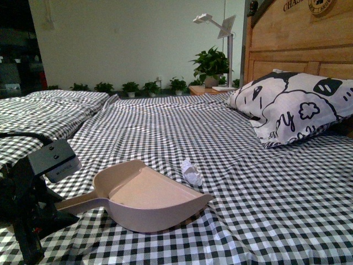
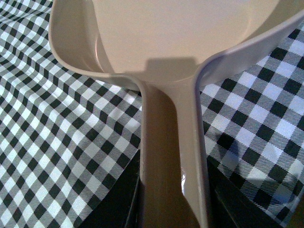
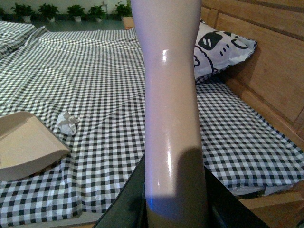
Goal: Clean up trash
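The trash point(image 1: 191, 172), a small crumpled white paper wad, lies on the checked bed point(image 1: 248, 210), just beyond the open lip of the pink dustpan point(image 1: 146, 196) and not touching it. The pan rests on the sheet and is empty. The left arm point(image 1: 27, 215) holds it: the left jaws are closed on either side of the dustpan handle point(image 2: 171, 156). The right jaws are clamped round a pale glossy handle point(image 3: 171, 104) whose working end is out of view; probably a brush, though I cannot be sure. The patterned pillow point(image 1: 292, 107) lies well apart.

The step in hand looks like lining up for the sweep. Next, the right arm's tool should come down on the far side of the wad and push it toward the pan, with the lip held flat to the sheet, since the soft fabric could let the paper slip underneath.
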### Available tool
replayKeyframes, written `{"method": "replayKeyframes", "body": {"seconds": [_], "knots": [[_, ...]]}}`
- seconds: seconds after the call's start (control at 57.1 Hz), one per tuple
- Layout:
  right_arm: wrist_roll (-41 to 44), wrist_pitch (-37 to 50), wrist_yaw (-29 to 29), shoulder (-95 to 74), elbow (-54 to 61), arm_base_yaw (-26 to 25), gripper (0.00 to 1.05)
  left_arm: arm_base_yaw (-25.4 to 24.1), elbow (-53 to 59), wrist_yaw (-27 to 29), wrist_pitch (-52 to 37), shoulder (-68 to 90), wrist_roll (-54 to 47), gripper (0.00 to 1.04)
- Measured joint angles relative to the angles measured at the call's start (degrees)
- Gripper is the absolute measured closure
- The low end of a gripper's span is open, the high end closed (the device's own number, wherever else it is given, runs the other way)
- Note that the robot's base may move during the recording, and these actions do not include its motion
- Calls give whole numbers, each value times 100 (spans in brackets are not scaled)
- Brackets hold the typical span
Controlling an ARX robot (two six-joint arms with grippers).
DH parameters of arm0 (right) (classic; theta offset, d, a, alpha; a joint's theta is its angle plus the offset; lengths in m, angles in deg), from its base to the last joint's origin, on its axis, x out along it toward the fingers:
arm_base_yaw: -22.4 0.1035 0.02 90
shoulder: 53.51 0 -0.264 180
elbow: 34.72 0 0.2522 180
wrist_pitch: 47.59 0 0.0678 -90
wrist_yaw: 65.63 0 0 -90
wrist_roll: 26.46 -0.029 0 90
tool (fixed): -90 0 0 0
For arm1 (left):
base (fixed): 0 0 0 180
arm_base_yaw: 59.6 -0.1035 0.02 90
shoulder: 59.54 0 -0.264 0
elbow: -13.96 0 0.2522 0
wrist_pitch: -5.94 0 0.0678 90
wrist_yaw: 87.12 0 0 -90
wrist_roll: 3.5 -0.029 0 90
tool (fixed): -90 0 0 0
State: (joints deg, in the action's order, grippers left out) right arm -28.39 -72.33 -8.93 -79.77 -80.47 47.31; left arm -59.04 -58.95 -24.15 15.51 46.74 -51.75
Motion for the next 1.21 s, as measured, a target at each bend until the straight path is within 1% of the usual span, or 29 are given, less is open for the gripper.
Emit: {"method": "replayKeyframes", "body": {"seconds": [0.315, 0.648, 1.208], "knots": [[0, 0, 0, 0, 0, 0, 85, 4, -35, 7, -2, 74, -66, 77], [0, 0, 0, 0, 0, 0, 85, 26, -39, 175, 83, 74, -264, 77], [-2, 0, 0, 0, 0, 0, 85, 33, -50, 184, 83, 74, -286, 77]]}}
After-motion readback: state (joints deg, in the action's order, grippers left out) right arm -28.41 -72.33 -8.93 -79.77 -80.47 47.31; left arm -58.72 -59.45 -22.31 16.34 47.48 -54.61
